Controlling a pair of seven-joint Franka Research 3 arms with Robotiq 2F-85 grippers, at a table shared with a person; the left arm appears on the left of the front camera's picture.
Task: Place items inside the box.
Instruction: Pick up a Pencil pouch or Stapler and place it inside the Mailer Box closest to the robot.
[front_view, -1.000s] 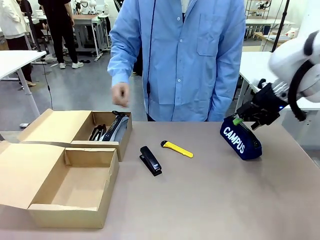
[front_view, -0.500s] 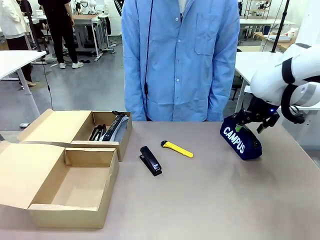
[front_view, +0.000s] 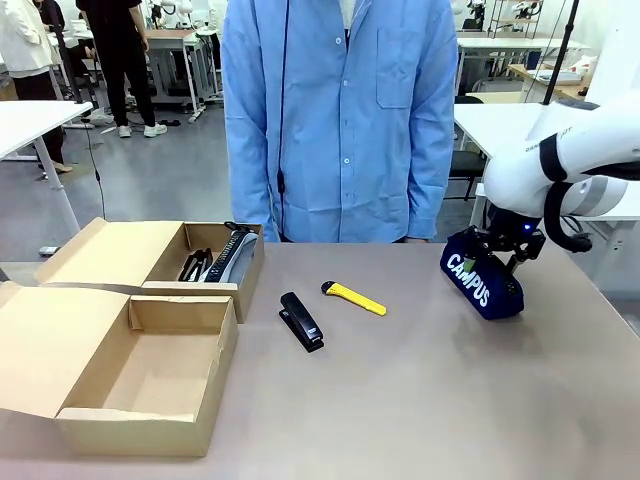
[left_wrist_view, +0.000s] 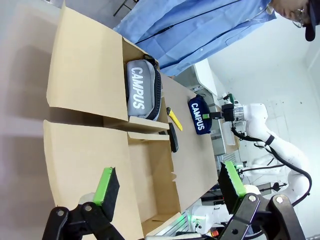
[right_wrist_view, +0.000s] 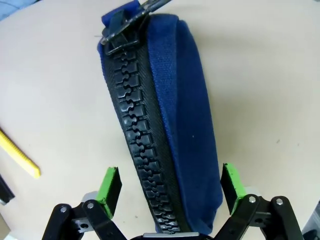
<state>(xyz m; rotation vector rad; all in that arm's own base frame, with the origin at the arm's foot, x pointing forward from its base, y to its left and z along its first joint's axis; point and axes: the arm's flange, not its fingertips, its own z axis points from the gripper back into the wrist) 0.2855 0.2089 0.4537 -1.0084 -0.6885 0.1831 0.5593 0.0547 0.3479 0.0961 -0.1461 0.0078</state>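
The navy zip pouch (right_wrist_view: 175, 100) lies on the counter (right_wrist_view: 260, 75) directly under the right end effector (right_wrist_view: 170, 186). Its black toothed zip runs away from the wrist to a pull tab at the far end. In the front view, white capitals on its side read "CAMPUS".

The right end effector is spread astride the near end of the pouch. One green pad (right_wrist_view: 231, 181) sits right at the cloth side, and the other stands a little apart from the zip edge. Nothing is pinched yet.

Well off to the zip side of this end effector, a yellow utility knife (right_wrist_view: 20, 156) lies flat on the counter. In the front view a black stapler (front_view: 301, 321) lies just past the knife, farther from the right end effector, and the two do not touch.

The left end effector (left_wrist_view: 169, 182) is spread wide, holding and touching nothing. It hangs above the flaps of an open cardboard box (left_wrist_view: 150, 167), whose bare floor shows between its pads. Beyond its fingertips a second cardboard box (left_wrist_view: 85, 65) holds a grey zip pouch (left_wrist_view: 141, 92), also lettered "CAMPUS" in white. The front view shows dark objects beside that pouch, too small to name.

A person in a light blue shirt (front_view: 340, 120) stands at the far edge of the counter, beyond both end effectors.
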